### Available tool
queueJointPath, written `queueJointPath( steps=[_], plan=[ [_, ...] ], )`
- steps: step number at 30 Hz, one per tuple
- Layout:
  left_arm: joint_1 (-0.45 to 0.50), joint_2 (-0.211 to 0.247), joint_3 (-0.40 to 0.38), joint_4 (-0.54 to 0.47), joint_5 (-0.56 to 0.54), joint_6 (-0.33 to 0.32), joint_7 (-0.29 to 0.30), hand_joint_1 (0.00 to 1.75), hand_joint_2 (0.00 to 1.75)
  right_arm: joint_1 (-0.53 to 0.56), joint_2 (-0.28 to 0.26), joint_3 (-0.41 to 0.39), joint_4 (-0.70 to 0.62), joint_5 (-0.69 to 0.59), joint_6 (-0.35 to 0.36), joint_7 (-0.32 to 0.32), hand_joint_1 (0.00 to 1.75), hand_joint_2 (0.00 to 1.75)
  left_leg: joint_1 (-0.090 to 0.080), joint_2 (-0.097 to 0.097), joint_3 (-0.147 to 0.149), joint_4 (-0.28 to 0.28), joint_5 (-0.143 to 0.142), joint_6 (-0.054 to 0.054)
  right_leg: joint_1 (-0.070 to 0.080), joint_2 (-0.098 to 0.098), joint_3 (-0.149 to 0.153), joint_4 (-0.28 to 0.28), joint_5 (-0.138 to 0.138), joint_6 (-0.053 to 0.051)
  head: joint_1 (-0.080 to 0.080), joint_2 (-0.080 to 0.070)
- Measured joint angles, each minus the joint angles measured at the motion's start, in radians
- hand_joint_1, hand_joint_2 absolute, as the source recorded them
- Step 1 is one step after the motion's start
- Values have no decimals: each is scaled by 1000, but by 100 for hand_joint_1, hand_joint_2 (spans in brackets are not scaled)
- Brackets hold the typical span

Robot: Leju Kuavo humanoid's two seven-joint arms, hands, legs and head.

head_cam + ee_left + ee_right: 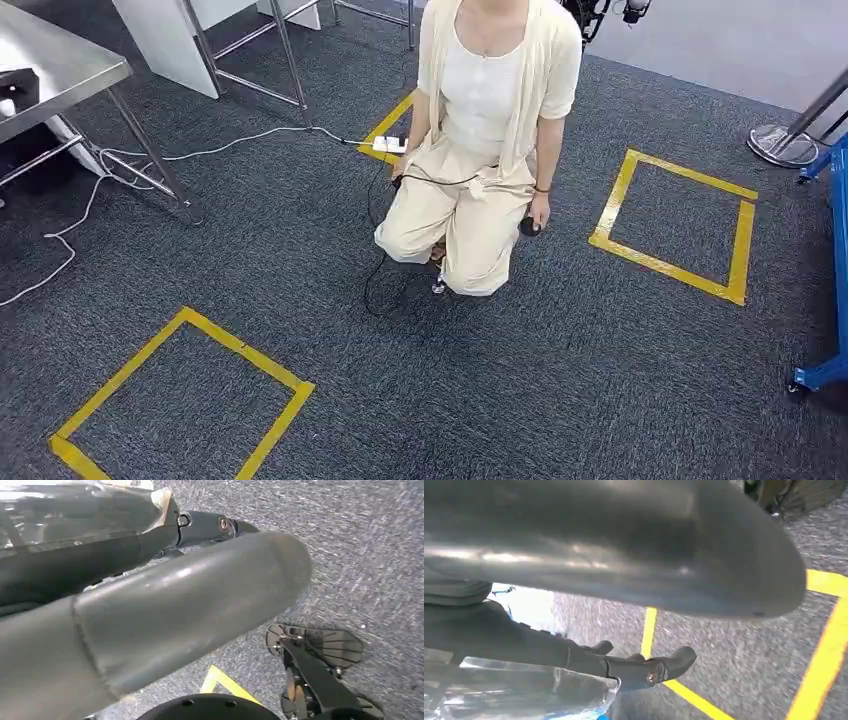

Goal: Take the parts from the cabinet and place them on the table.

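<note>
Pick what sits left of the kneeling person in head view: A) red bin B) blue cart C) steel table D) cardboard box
C: the steel table stands at the picture's upper left, across the carpet from the person, who kneels between the yellow tape squares.

My left hand point(150, 605), wrapped in clear, glossy plastic, is empty above the grey carpet. My right hand point(599, 555) is empty, also wrapped in crinkled clear plastic, with a bit of blue at its edge. The steel table point(60, 60) stands off to my left.
</note>
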Motion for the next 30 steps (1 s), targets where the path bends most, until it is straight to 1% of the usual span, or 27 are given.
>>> queueJointPath(
  steps=[1, 2, 3, 4, 5, 6, 7, 8, 9, 10, 11, 12, 13, 15, 16, 17, 18, 19, 20, 21, 22, 23, 24, 25, 26, 27, 30],
  plan=[
    [-2, -1, 0, 0, 0, 0, 0, 0, 0, 0, 0, 0, 0, -1, 0, 0, 0, 0, 8, 19, 0, -9, 12, 11, 0, -39, -1, 21, -7, -3, 2, 0],
    [-1, -1, -1, 0, -2, 0, 0, 0, 0, -1, 0, -1, 0, -2, -1, 0, 0, 0, 5, 25, -2, -11, 13, 16, 4, -85, -23, 57, -33, -8, 4, 0],
    [1, -1, -1, 0, -8, 0, 0, 0, 0, -3, 0, -1, 0, -3, -1, 0, 0, 0, 4, 43, -4, -11, 14, 18, 2, -108, -62, 131, -73, -14, 10, 0],
    [3, -1, -2, 0, -11, 0, -1, 0, 0, -3, 0, -1, 0, -3, -1, 0, 0, 0, 2, 59, -6, -11, 14, 18, 0, -116, -98, 207, -107, -17, 9, 0],
    [5, -1, -3, 0, -13, 0, -1, 0, 0, -4, 0, -1, 0, -3, -1, 0, 0, 0, 1, 76, -9, -10, 14, 18, -2, -121, -129, 277, -132, -15, 8, 0],
    [5, -1, -4, 0, -14, 0, -1, 0, 0, -3, 0, -2, 0, -6, -2, -1, 0, 0, 0, 92, -9, -10, 14, 17, -4, -124, -141, 315, -138, -8, 10, 0],
    [4, -1, -4, 0, -16, -2, -1, 0, 0, -2, 0, -4, 0, -10, -3, -2, 0, 0, 0, 106, -10, -10, 14, 17, -5, -127, -129, 301, -130, 1, 8, 0],
    [4, -1, -5, 0, -19, -4, -1, 0, 0, 0, 0, -7, 0, -11, -5, -3, 0, 0, 1, 119, -8, -10, 14, 16, -7, -132, -90, 239, -105, 12, 11, 0],
    [3, -2, -5, 0, -21, -5, -1, 0, 0, 1, -1, -10, 0, -12, -9, -3, 0, 0, 2, 131, -7, -10, 13, 15, -10, -144, -32, 141, -73, 22, 9, 0],
    [1, -3, -5, 0, -21, -6, -1, 0, 0, -1, -1, -11, 0, -12, -12, -3, 0, 0, 2, 141, -2, -8, 11, 10, -11, -176, 27, 42, -48, 29, 11, 0],
    [0, -2, -5, 0, -21, -6, -1, 0, 0, -3, 2, -13, 0, -12, -14, -3, 0, 0, -8, 150, 0, -7, 6, 2, -8, -231, 39, 7, -47, 16, 11, 0],
    [0, -2, -5, 0, -22, -6, -1, 0, 0, -6, 2, -15, 0, -14, -18, -4, 0, 0, -8, 159, 3, -6, 3, -7, 1, -222, 47, 4, -40, 11, 8, 0],
    [-1, -2, -5, 0, -25, -6, 0, 0, 0, -7, 6, -17, 0, -15, -20, -4, 0, 0, -9, 166, 6, -7, 3, -12, 1, -207, 38, 7, -40, 3, 3, 0],
    [-8, -2, -6, 0, -31, -7, 0, 0, 0, -5, 6, -20, 0, -17, -21, -5, 0, 0, -4, 186, 13, -9, 1, -22, 1, -185, 32, 6, -38, -6, 5, 0],
    [-9, -2, -6, 0, -32, -7, 0, 0, 0, -5, 5, -22, 0, -17, -22, -5, 0, 0, 4, 175, 11, -1, -8, -30, -23, -173, 42, 0, -31, -17, 5, 0],
    [-10, -2, -6, 0, -32, -7, 0, 0, 0, -4, 5, -23, 0, -18, -24, -5, 0, 0, 6, 115, -1, 32, -39, -35, -18, -162, 40, 1, -27, -25, 2, 0],
    [-9, -2, -6, 0, -33, -7, 0, 0, 0, -6, 5, -24, 0, -18, -27, -4, 0, 0, 8, 77, -27, 93, -82, -35, -16, -155, 36, 1, -25, -34, 0, 0],
    [-8, -3, -6, 0, -33, -7, 0, 0, 0, -7, 6, -25, 0, -18, -29, -4, 0, 0, 8, 58, -62, 173, -125, -36, -14, -143, 33, 1, -22, -37, 0, 0],
    [-6, -3, -6, 1, -34, -8, 2, 0, 0, -7, 8, -25, 0, -19, -30, -4, 0, 0, 8, 50, -101, 256, -159, -37, -10, -129, 30, 2, -20, -40, -1, 0],
    [-4, -3, -6, 2, -34, -8, 3, 0, 0, -6, 9, -26, 0, -19, -31, -4, 0, 0, 8, 47, -131, 311, -170, -36, -7, -114, 28, 2, -20, -40, 0, 0],
    [-3, -3, -6, 2, -35, -8, 3, 0, 0, -4, 8, -26, 0, -19, -32, -4, 0, 0, 8, 47, -132, 309, -152, -35, -6, -98, 28, 3, -18, -43, 0, 0],
    [-3, -3, -6, 2, -35, -8, 3, 0, 0, -2, 8, -26, 0, -19, -32, -4, 0, 0, 8, 47, -115, 266, -115, -34, -6, -85, 29, 4, -18, -42, -1, 0],
    [-3, -3, -6, 2, -36, -8, 3, 0, 0, -2, 9, -26, 0, -19, -32, -4, 0, 0, 9, 42, -82, 192, -66, -32, -6, -71, 30, 5, -17, -41, 0, 0],
    [-4, -3, -6, 2, -39, -8, 3, 0, 0, -2, 10, -26, 0, -18, -32, -4, 0, 0, 12, 20, -39, 97, -18, -28, -6, -56, 31, 6, -15, -39, -1, 0],
    [-3, -2, -6, 2, -39, -8, 3, 0, 0, -3, 11, -26, 0, -18, -32, -4, 0, 0, 16, -33, -10, 26, 0, -23, -6, -46, 28, 7, -14, -35, -1, 0],
    [-3, -2, -6, 2, -40, -8, 3, 0, 0, -7, 11, -26, 0, -18, -32, -3, 0, 0, 15, -37, -6, 11, -7, -23, 6, -35, 22, 12, -13, -30, 0, 0],
    [-7, -3, -6, 2, -43, -10, 5, 0, 0, -3, 11, -26, 0, -13, -33, -2, 0, 0, -1, -6, -8, 12, -1, -8, -5, -8, 8, 1, 0, -6, -1, 0]
  ],
)
